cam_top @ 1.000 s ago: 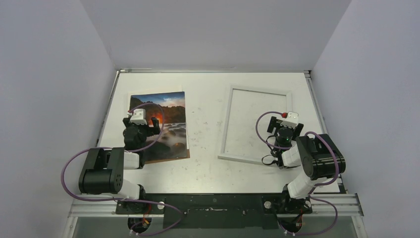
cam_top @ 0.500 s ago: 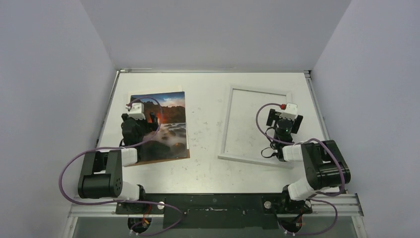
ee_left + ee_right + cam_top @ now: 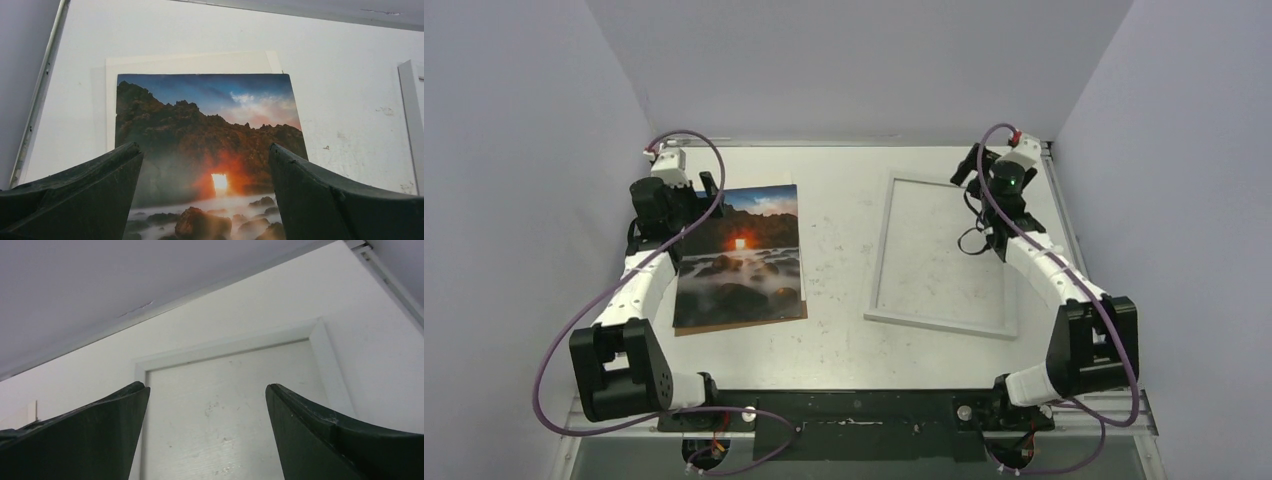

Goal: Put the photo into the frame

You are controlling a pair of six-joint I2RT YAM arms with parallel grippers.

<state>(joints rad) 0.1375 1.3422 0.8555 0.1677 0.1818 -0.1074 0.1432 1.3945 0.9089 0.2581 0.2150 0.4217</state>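
Photo (image 3: 742,262) flat left; frame (image 3: 881,248) right, well apart.

White frame (image 3: 884,262), orange-glow photo (image 3: 742,258)

Open lane of bare white tabletop (image 3: 839,250) from near edge to far edge, between flat sunset landscape print (image 3: 742,255) on the left and thin white rectangular picture frame (image 3: 879,250) on the right. Both flat and low, passable from above. Cream sheet (image 3: 190,62) peeking out under the print's far edge. Grey side walls (image 3: 544,200) close along both outer table edges. Left gripper (image 3: 204,146) high over the print's far left, right gripper (image 3: 207,386) over the frame's far right corner.
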